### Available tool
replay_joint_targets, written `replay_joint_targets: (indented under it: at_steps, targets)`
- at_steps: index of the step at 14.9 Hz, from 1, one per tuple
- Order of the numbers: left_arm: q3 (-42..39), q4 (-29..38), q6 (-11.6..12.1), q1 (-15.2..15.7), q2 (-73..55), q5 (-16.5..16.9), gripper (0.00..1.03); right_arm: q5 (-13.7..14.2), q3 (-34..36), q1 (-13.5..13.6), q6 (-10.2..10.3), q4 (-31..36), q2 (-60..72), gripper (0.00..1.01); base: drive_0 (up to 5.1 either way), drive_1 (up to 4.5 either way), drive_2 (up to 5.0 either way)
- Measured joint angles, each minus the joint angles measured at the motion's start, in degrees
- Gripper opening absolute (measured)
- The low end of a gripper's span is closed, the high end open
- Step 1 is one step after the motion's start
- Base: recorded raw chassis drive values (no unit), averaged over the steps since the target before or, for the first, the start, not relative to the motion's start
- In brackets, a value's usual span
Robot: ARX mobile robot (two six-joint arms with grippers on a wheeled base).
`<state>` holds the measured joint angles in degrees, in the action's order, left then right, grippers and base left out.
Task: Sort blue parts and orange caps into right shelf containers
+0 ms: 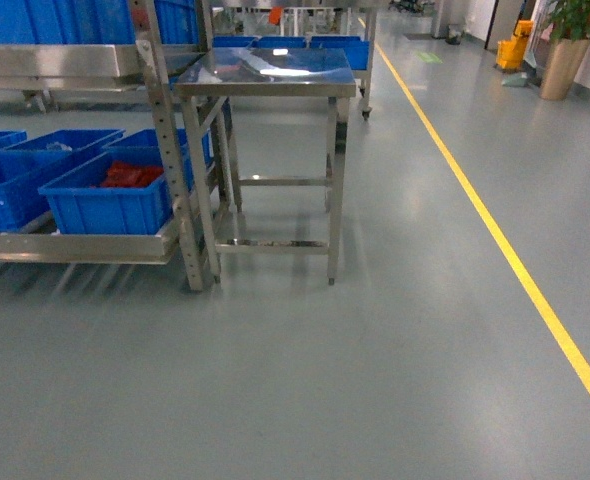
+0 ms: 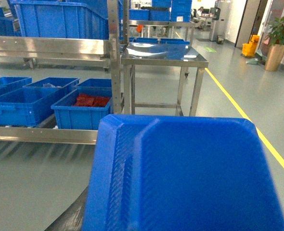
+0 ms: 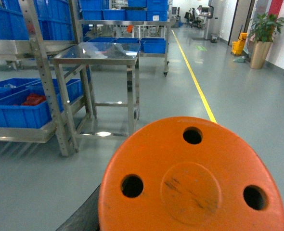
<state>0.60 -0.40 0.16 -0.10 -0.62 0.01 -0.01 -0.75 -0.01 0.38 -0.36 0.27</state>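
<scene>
A big blue part [image 2: 190, 178] fills the lower half of the left wrist view and hangs above the floor. It hides the left jaws; only a dark strip of a finger [image 2: 71, 216] shows beside it. An orange cap [image 3: 190, 183] with three holes fills the bottom of the right wrist view in the same way, with a dark finger edge [image 3: 82, 216] at its left. Neither gripper shows in the head view. Blue ribbed crates [image 1: 105, 210] sit on a low steel shelf at the left, and the nearest crate [image 2: 79, 115] holds red pieces.
A steel table [image 1: 265, 75] stands right of the shelf post [image 1: 170, 150]. More blue crates [image 2: 60, 19] fill the upper shelf. A yellow floor line [image 1: 495, 230] runs along the right. A potted plant [image 1: 565, 50] and a yellow mop bucket [image 1: 515, 45] stand far back.
</scene>
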Motion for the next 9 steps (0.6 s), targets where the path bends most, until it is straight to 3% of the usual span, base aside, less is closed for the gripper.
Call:
replay_joint_targets:
  at_steps: [9]
  targets:
    - [0.0, 0.0, 0.0, 0.0, 0.0, 0.0, 0.43, 0.0, 0.0, 0.0, 0.0, -0.1, 0.0, 0.44, 0.0, 4.28, -4.3]
